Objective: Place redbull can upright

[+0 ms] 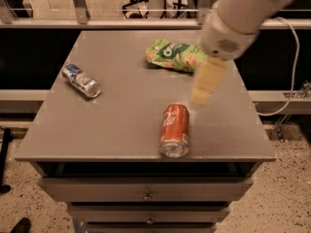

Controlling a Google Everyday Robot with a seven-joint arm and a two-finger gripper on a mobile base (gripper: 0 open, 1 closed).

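The redbull can point(81, 80) is lying on its side on the grey worktop point(126, 110), well off to the left of the claw point(200, 97) and nowhere near touching it. Its long axis is running on a diagonal. The blue-patched end is pointing away toward the back-left corner, and the silvery end is pointing forward and right, roughly toward the claw's side of the worktop.

Moving outward from it, an orange soda can point(175, 130) is also lying flat, just in front of the claw and a little to its left. Its length is running almost straight toward the front edge, and its round end is facing that edge. A green snack bag point(174, 56) is resting flat behind the claw and slightly to its left, toward the back of the worktop. The straight path from the claw across to the redbull can is passing between these two, over plain grey surface, with the orange can sitting closest to that path.

The claw itself is hanging tip-down from the white arm point(243, 18), which is coming in from the upper right. It is hovering over the right half of the worktop. It is gripping nothing that I can see, and I cannot tell whether it is released or clenched. A white cable point(293, 57) is trailing down to the right of the claw, beyond the worktop's edge, and drawers point(146, 195) are showing under the front.
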